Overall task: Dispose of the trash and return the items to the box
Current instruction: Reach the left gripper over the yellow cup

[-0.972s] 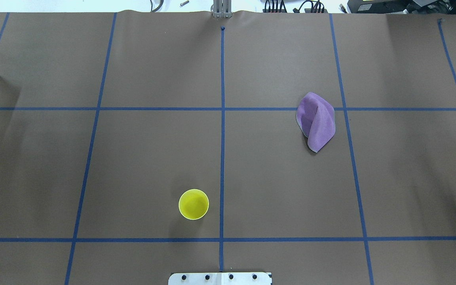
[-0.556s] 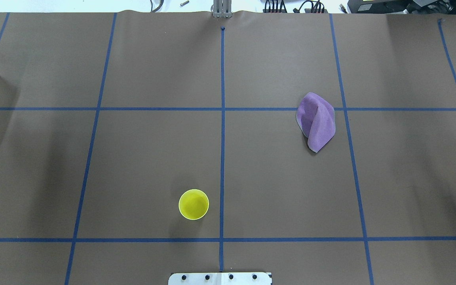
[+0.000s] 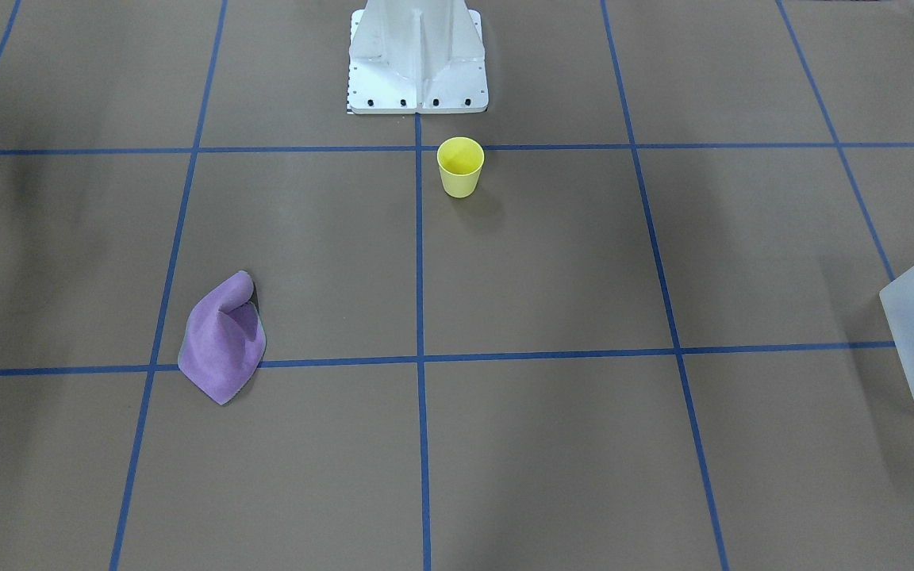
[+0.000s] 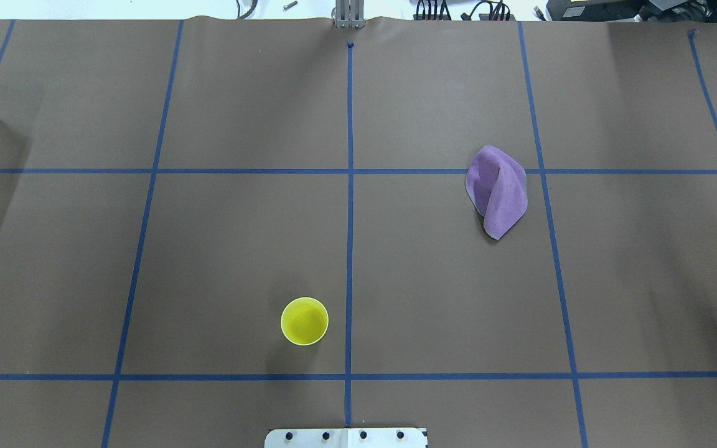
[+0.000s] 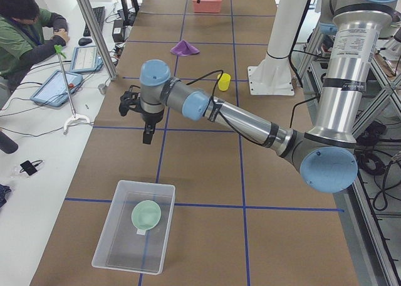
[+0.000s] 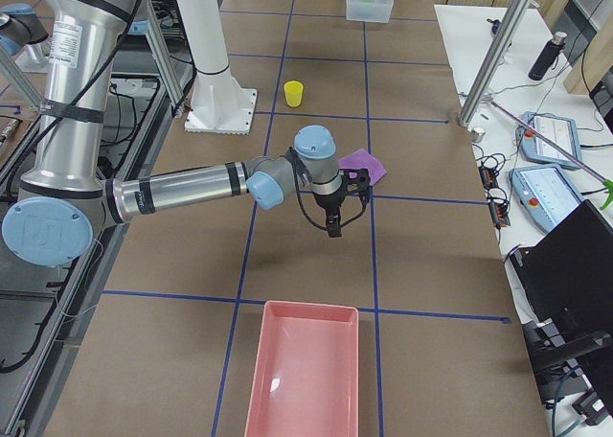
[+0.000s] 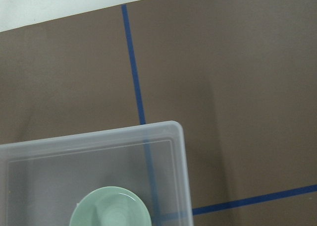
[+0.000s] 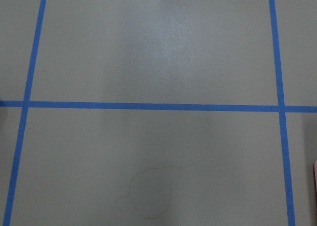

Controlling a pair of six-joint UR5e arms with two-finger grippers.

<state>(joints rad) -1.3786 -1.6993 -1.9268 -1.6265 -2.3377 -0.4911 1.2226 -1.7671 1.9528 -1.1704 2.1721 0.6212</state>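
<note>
The yellow cup [image 4: 304,321] stood upright, mouth up, in the lower middle of the overhead view. It was just left of the centre tape line [image 4: 350,249] and close to the robot base [image 4: 346,437]. That put it on the left arm's half of the table. The mint bowl [image 5: 146,214] lay inside the box [image 5: 135,184], which sat at the bottom of the left side view, well apart from the cup.

The left gripper [image 5: 146,137] hung above the table between the two. The box was below it in that frame and the cup was up and to the right, beyond it. It showed only in that side view, so whether its fingers were wide or narrow could not be told. It looked to be carrying nothing.

The right gripper [image 6: 333,228] hung mid-frame in the right side view, near the purple cloth [image 6: 362,165], with the pink bin [image 6: 306,379] below it. Its opening could not be told either.

The left arm seemed the better placed for the cup. Because the cup's axis was vertical, a reach from above or from the side, back toward the base, looked likely to suit. The cup would then need carrying across to the box.
</note>
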